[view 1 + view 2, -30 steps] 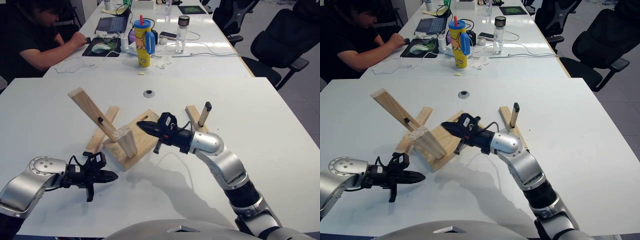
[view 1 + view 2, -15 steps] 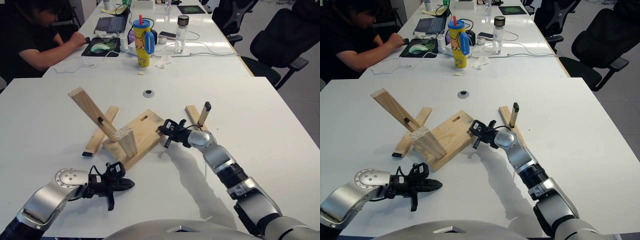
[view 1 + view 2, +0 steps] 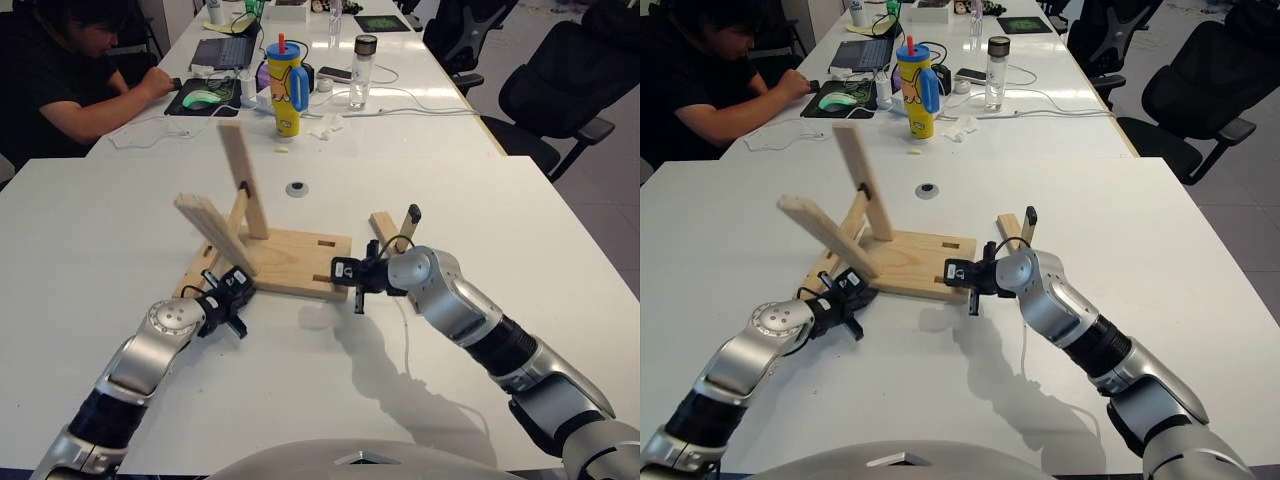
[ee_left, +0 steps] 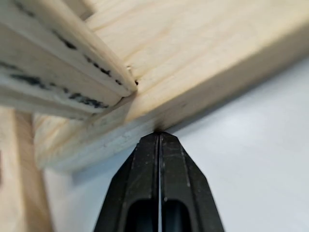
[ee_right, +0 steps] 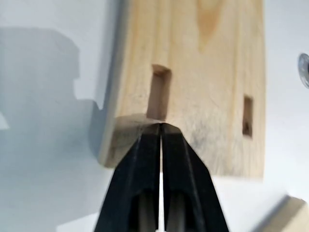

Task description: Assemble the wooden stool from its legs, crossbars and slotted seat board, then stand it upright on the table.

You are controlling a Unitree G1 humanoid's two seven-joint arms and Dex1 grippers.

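Note:
The slotted seat board (image 3: 297, 262) lies flat on the white table (image 3: 520, 230). Two wooden legs rise from its left end: one nearly upright (image 3: 241, 178), one leaning to the left (image 3: 212, 229). My left gripper (image 3: 236, 297) is shut, and its tips (image 4: 158, 137) touch the board's near left edge (image 4: 193, 72). My right gripper (image 3: 344, 272) is shut too, with its tips (image 5: 160, 126) against the board's right end, just by an empty slot (image 5: 159, 92). A second slot (image 5: 247, 115) lies farther along.
A loose wooden piece (image 3: 383, 231) lies right of the board, with a black-tipped stick (image 3: 409, 223) leaning on it. Another loose piece lies beside the board's left end. A grommet (image 3: 297, 188) sits behind. A yellow cup (image 3: 284, 88) and a bottle (image 3: 361, 68) stand on the far desk.
The board has turned on the table, and still lies flat with its legs pointing up. My left gripper moved from the table's front to the board's left corner. My right gripper drew back to its right end.

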